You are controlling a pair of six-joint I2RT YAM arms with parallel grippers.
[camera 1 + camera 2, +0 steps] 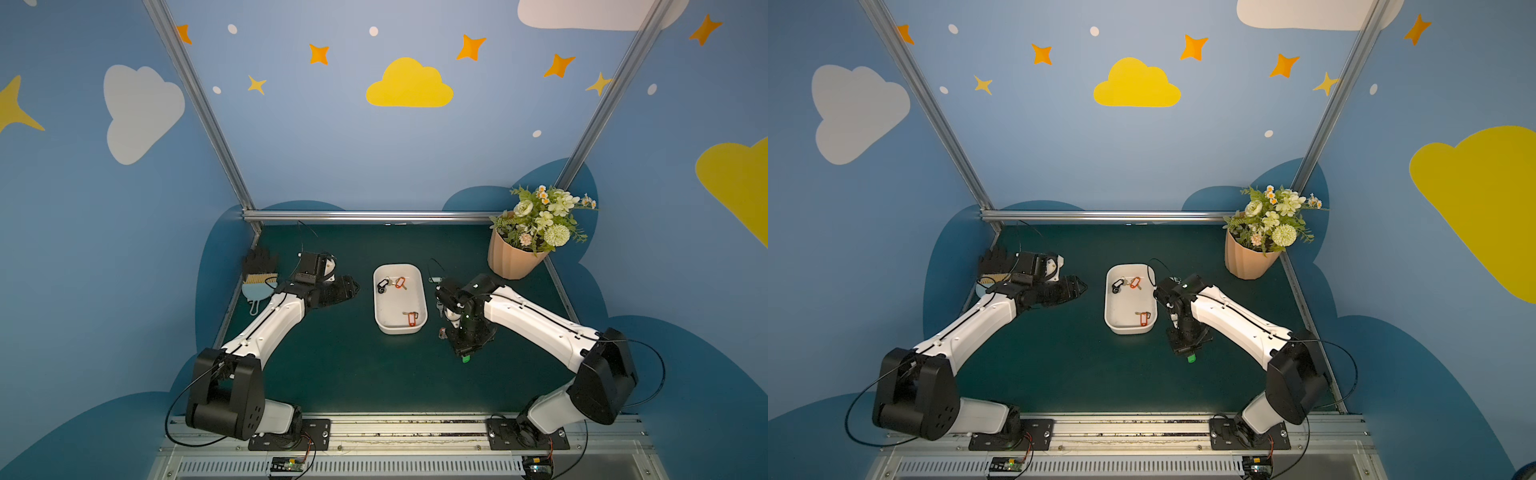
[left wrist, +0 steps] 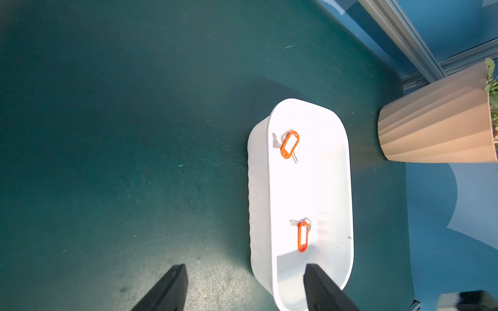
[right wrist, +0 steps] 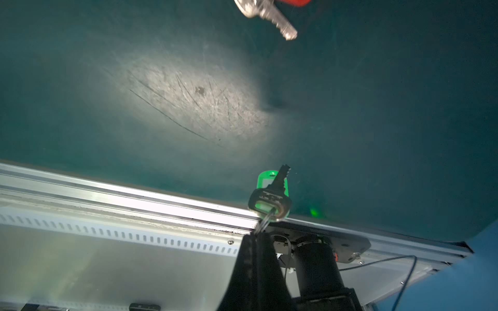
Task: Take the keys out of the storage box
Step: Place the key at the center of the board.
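Three keys [image 1: 400,283] lie in the storage box [image 1: 376,309], centre in both top views: one black tag, two orange. Lower right of it, right gripper [image 1: 464,352] is pinched on a green-tagged key [image 1: 466,359] above the mat [image 1: 332,374], held clear of the box, seemingly for set-down. Left gripper [image 1: 351,286], left of the box: jaws apart, empty.

Left wrist: two orange tags show in the box, black one out of sight. Jaws apart by the box's end, likely poised for a pick.

Right wrist: one green-tagged key dangles by its ring from closed tips. One red-tagged key [image 3: 266,12] rests on the mat.
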